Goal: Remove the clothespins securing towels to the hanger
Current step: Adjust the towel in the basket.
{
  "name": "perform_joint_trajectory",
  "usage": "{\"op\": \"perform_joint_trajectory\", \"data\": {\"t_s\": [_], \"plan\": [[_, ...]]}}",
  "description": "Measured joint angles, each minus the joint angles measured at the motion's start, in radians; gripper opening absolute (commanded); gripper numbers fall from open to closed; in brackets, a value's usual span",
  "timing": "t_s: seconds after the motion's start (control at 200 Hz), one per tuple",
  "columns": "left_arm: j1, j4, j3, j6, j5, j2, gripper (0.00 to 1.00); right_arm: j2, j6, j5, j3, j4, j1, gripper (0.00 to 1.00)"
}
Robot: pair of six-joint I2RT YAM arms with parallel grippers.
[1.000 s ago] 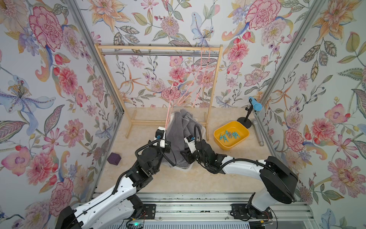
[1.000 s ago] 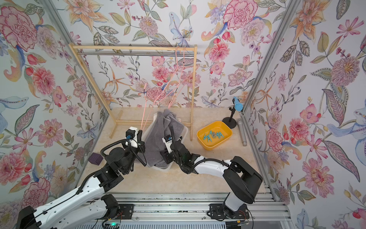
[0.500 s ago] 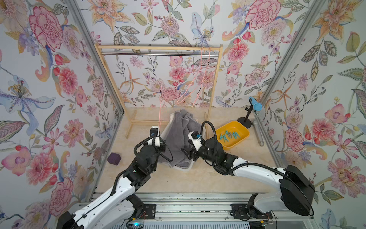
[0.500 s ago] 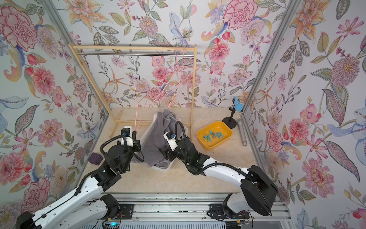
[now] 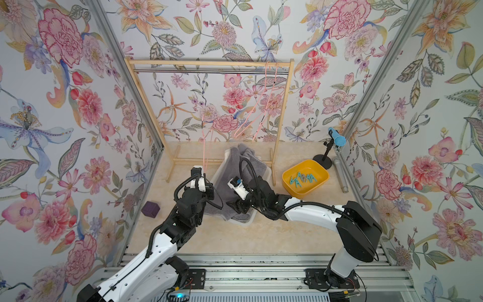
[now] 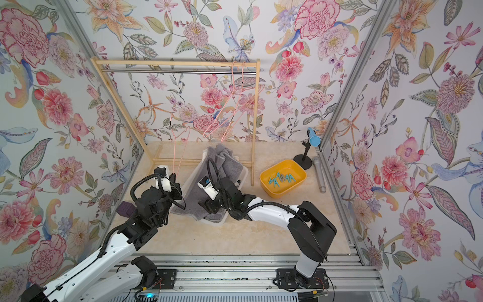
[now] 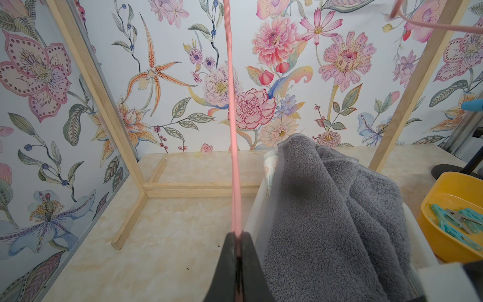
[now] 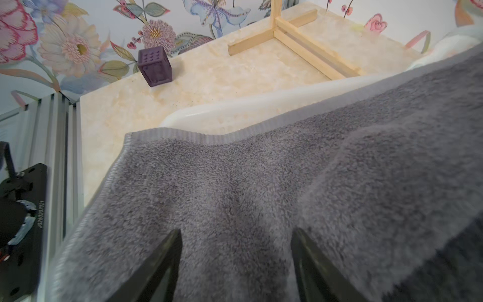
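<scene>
- Between the pressed-together jaws of our left pincer [image 7: 237, 235] runs the pink hanger [image 7: 233, 130], pinched at its lowest wire; upward from the pincer it is bare, with no cloth and no clip on it
- Just beside that pincer, toward our right arm, stands the white bin [image 7: 257, 209], with the grey towel [image 7: 326, 209] heaped in it and spilling over its rim
- Our right pincer [image 8: 236, 232] stands spread over that towel with nothing pinched; we cannot tell whether its tips touch the pile
- Within the last second the left pincer has carried the hanger sideways away from the bin, and the right pincer has shifted a little over the heap toward our left arm, so towel and hanger now lie apart
- Beyond the right pincer, on its outer side, the clothespins [image 5: 302, 179] lie together in the yellow tray [image 5: 288, 192]; we see none on any hanger
- High above both pincers, two more hangers [image 5: 261, 104] hang bare from the wooden rack [image 5: 209, 62]
- We judge the unclipping done for this towel and likely for the whole task; what seems left is putting the hanger back and drawing the right pincer clear of the cloth
</scene>
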Motion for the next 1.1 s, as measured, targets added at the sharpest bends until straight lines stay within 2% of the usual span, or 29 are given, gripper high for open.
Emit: {"op": "perform_joint_trajectory", "data": {"t_s": [0.31,0.515,0.796,1.096], "plan": [[0.037,0.0,0.0,-0.014,0.013,0.0,0.0,0.293,-0.018,0.05,0.271,-0.213,0.013,0.68],[0.058,0.0,0.0,-0.022,0.013,-0.004,0.0,0.367,-0.01,0.047,0.368,-0.28,0.02,0.67],[0.063,0.0,0.0,-0.023,0.013,-0.016,0.0,0.345,0.007,0.008,0.381,-0.309,0.008,0.68],[0.064,-0.001,0.0,-0.023,0.019,-0.031,0.0,0.078,0.032,-0.014,0.236,-0.267,-0.039,0.71]]}}
